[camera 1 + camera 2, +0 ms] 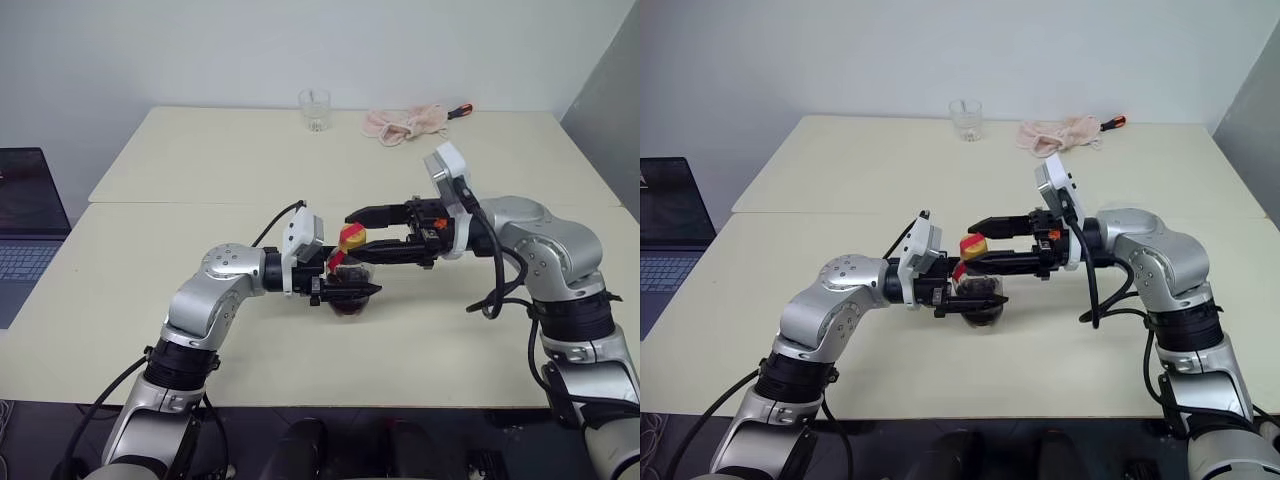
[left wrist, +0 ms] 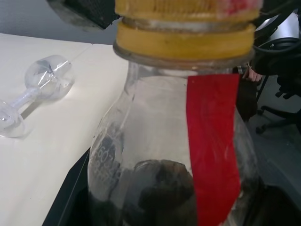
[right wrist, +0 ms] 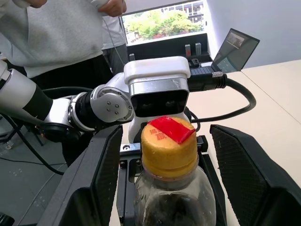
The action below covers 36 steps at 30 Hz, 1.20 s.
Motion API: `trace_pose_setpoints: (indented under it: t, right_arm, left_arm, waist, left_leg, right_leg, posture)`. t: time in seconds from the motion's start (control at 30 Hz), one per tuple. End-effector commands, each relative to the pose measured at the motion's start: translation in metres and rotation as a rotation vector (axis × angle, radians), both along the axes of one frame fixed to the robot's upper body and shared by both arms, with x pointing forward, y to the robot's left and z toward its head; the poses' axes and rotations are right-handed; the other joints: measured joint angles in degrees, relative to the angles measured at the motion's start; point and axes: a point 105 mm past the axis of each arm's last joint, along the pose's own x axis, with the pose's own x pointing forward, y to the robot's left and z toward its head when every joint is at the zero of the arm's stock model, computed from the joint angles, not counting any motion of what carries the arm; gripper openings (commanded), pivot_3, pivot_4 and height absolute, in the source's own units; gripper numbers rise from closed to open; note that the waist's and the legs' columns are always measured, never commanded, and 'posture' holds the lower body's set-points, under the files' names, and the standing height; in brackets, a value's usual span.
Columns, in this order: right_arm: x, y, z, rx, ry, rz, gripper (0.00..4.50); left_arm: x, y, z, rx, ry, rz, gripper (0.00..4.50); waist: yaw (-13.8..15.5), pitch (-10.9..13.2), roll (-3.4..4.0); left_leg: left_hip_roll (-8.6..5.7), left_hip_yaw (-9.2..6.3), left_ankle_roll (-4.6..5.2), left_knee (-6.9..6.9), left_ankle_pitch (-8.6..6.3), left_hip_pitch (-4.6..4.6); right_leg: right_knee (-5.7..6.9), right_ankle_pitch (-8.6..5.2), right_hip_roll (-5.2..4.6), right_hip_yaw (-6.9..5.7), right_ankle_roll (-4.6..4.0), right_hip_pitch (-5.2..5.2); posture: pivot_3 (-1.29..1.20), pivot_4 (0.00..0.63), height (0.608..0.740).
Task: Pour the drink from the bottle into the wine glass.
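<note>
A: Where does the bottle (image 1: 349,283) sit?

B: Above the near table (image 1: 120,320), clamped at its body by the left gripper (image 1: 345,290), cap (image 3: 168,148) on, dark drink (image 2: 155,193) low inside.

A: And the right gripper (image 1: 372,232)?

B: Its fingers (image 3: 91,181) stand spread on either side of the yellow cap, not touching it.

A: The wine glass (image 1: 315,109)?

B: On its side on the table, well apart.

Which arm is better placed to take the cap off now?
Right: the right gripper straddles the yellow cap, jaws apart, while the left gripper holds the bottle upright.
</note>
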Motion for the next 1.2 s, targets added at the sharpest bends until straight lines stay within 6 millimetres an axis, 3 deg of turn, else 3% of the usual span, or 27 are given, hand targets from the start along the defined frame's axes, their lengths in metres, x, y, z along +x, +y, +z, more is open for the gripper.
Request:
trace_pose_setpoints:
  t: [0.03, 0.13, 0.27, 0.43, 0.57, 0.77, 0.97, 1.2]
  right_arm:
    - [-0.002, 0.002, 0.011, 0.009, -0.054, 0.022, 3.16]
    - [0.000, 0.003, 0.007, -0.019, -0.054, 0.013, 2.58]
    - [0.001, 0.004, -0.003, -0.073, -0.064, 0.010, 1.25]
    - [0.003, 0.003, 0.002, -0.045, -0.066, 0.004, 1.24]
    - [0.014, -0.001, 0.014, 0.005, -0.102, -0.105, 1.24]
    - [0.056, -0.013, 0.026, -0.049, -0.211, -0.608, 1.24]
    - [0.052, -0.015, 0.029, -0.047, -0.237, -0.970, 1.24]
    - [0.043, -0.004, 0.033, 0.057, -0.149, -1.263, 1.24]
  left_arm:
    - [-0.007, -0.005, 0.012, -0.022, -0.057, -0.032, 2.57]
    - [-0.008, -0.006, 0.013, -0.024, -0.058, -0.032, 2.57]
    - [-0.008, -0.006, 0.012, -0.025, -0.057, -0.030, 2.55]
    - [-0.008, -0.005, 0.012, -0.024, -0.056, -0.024, 2.52]
    - [-0.004, -0.003, 0.012, -0.024, -0.065, 0.013, 2.51]
    - [0.030, 0.017, 0.014, -0.020, -0.140, 0.236, 2.46]
    - [0.059, 0.038, 0.010, -0.004, -0.196, 0.429, 2.44]
    - [0.066, 0.040, 0.008, -0.019, -0.195, 0.461, 2.34]
  waist:
    - [0.0, 0.0, 0.00]
    - [0.0, 0.0, 0.00]
    - [0.0, 0.0, 0.00]
    - [0.0, 0.0, 0.00]
    - [0.0, 0.0, 0.00]
    - [0.0, 0.0, 0.00]
    - [0.1, 0.0, 0.00]
    - [0.0, 0.0, 0.01]
  left_leg:
    - [0.00, 0.00, 0.00, 0.00, 0.00, 0.00]
    - [0.00, 0.00, 0.00, 0.00, 0.00, 0.00]
    - [0.00, 0.00, 0.00, -0.01, 0.00, 0.00]
    - [0.00, -0.01, 0.00, 0.00, 0.00, 0.00]
    - [0.00, -0.01, 0.00, -0.01, 0.00, 0.00]
    - [0.00, -0.01, -0.01, -0.02, 0.00, 0.00]
    - [-0.01, -0.02, -0.03, -0.04, 0.01, -0.02]
    - [-0.01, 0.02, -0.04, -0.09, 0.01, -0.01]
  right_leg:
    - [0.00, 0.00, 0.00, 0.00, 0.00, 0.00]
    - [-0.01, 0.00, 0.00, 0.00, 0.00, 0.01]
    - [0.00, 0.00, 0.00, 0.00, 0.00, -0.01]
    - [-0.01, 0.00, 0.00, 0.00, 0.00, 0.00]
    - [-0.01, 0.00, 0.00, 0.00, 0.00, 0.00]
    - [0.03, 0.00, 0.00, 0.01, 0.00, -0.04]
    - [0.01, 0.00, -0.01, 0.03, 0.00, -0.07]
    - [0.20, 0.00, 0.01, 0.14, 0.00, -0.20]
  posture:
    - [0.00, 0.150, 0.740]
    - [0.00, 0.150, 0.740]
    - [0.00, 0.150, 0.740]
    - [0.00, 0.150, 0.740]
    - [0.00, 0.150, 0.740]
    - [0.00, 0.150, 0.740]
    - [0.00, 0.150, 0.740]
    - [0.00, 0.150, 0.740]
